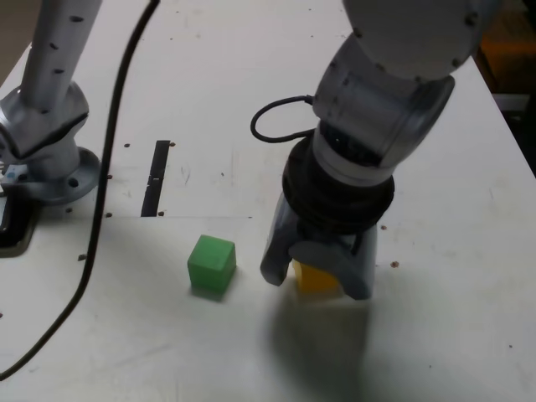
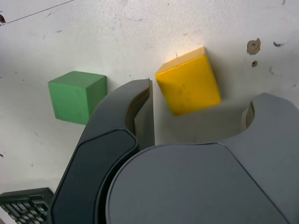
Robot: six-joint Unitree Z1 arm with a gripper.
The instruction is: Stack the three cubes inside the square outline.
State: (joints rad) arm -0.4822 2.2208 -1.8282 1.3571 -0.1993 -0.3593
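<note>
Mostly hidden in the exterior view, the yellow cube sits on the table between the gripper's spread, non-touching jaws, the green cube at its nine o'clock.

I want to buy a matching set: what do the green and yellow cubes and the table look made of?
Green cube and yellow cube: matte, evenly coloured, no shine; perhaps painted wood or foam, I can't tell which. Table: white, flat, scuffed, with screw holes; likely a painted or laminated board.
</note>
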